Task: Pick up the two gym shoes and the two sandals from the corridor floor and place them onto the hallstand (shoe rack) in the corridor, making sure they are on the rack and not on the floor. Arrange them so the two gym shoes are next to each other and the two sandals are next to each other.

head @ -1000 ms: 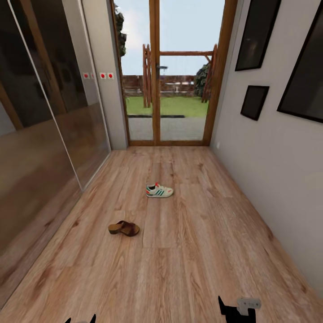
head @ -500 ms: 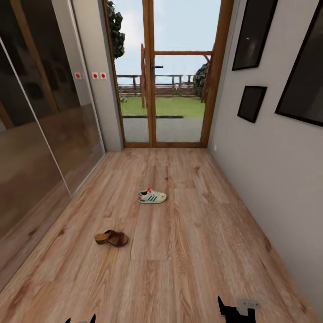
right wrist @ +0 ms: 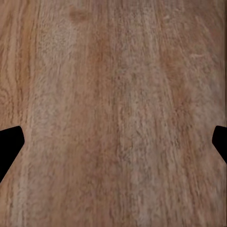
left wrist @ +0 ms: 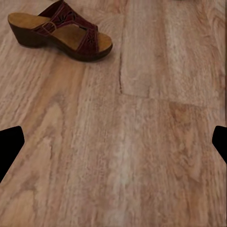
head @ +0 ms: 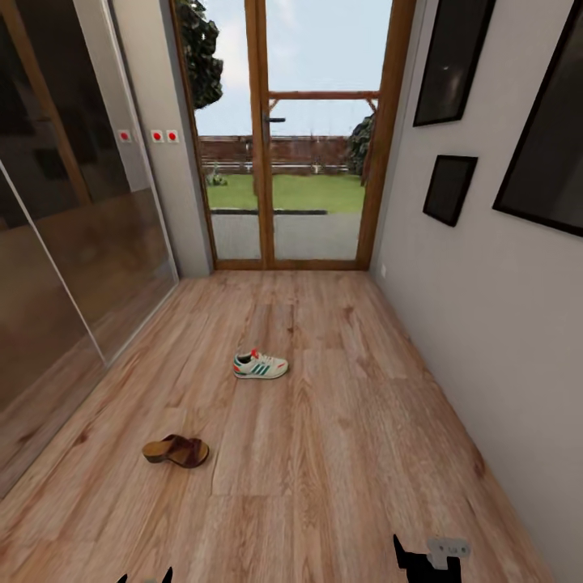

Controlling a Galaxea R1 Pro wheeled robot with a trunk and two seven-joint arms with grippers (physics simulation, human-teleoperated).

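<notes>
1 gym shoe (head: 260,365), 1 sandal (head: 176,450) apart on corridor floor (head: 340,453), both end effectors cropped, fingers spread, empty

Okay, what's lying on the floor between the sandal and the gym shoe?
Nothing: in the head view, bare wood floor separates the brown sandal from the gym shoe.

We see one gym shoe (head: 260,365) upright on its sole on the corridor floor (head: 340,453), off-white with green stripes and red accents, side-on to us. At its seven o'clock, well apart, lies one sandal (head: 176,450), dark brown with a tan footbed and thick heel, also upright; the left wrist view shows its cut-out strap (left wrist: 60,29).
</notes>
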